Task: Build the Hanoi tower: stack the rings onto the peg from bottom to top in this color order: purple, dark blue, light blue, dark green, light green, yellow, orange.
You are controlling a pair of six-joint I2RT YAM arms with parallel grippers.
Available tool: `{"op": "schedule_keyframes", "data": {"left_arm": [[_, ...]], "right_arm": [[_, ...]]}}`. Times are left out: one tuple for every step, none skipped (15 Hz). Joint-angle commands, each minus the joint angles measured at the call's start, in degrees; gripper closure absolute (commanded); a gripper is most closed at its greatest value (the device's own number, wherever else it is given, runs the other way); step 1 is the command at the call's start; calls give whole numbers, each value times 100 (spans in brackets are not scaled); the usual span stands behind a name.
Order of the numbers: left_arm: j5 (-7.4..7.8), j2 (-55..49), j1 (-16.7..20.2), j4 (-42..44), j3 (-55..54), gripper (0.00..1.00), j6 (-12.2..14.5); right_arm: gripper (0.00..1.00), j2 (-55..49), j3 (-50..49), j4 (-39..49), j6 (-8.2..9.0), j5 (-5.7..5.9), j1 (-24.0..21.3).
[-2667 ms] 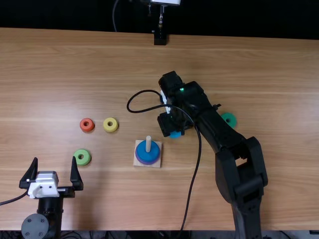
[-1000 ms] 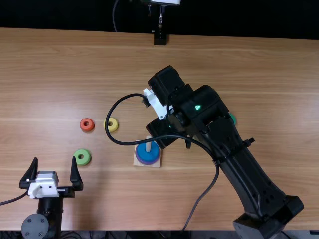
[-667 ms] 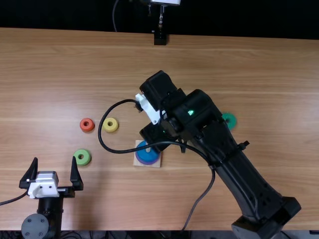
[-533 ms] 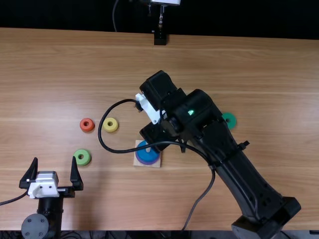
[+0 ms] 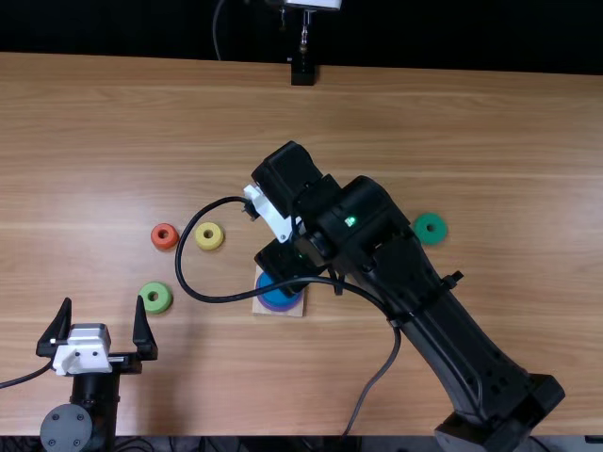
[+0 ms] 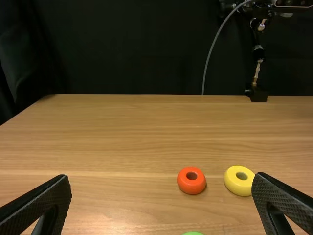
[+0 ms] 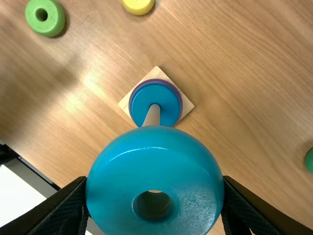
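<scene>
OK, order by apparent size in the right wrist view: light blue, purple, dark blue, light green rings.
1. Light blue ring, nearest the camera
2. Purple ring
3. Dark blue ring
4. Light green ring

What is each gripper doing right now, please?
Left gripper: open, holding nothing, above the table's near left part.
Right gripper: closed on the light blue ring, close to the peg.

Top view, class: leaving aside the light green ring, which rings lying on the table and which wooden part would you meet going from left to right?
Orange ring → yellow ring → wooden base → dark green ring
</scene>
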Motion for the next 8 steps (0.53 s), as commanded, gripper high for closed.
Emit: {"op": "schedule_keyframes", "data": {"left_arm": [[99, -40, 56, -225, -189, 0, 67], [99, -40, 56, -225, -189, 0, 67], [99, -40, 56, -225, -189, 0, 67], [99, -40, 56, -225, -189, 0, 67], [99, -40, 56, -225, -189, 0, 67], [99, -40, 56, -225, -189, 0, 67], [99, -40, 56, -225, -189, 0, 67], [99, -40, 56, -225, -189, 0, 67]], "right_arm": [[100, -11, 215, 27, 27, -65, 133], [100, 33, 215, 37, 27, -65, 141], [100, 68, 215, 90, 27, -65, 150], [100, 112, 215, 175, 37, -65, 159], [100, 156, 312, 217, 37, -65, 168], [100, 235, 426, 206, 48, -65, 176], [100, 288, 435, 196, 37, -65, 176], [100, 297, 435, 196, 37, -65, 176]]}}
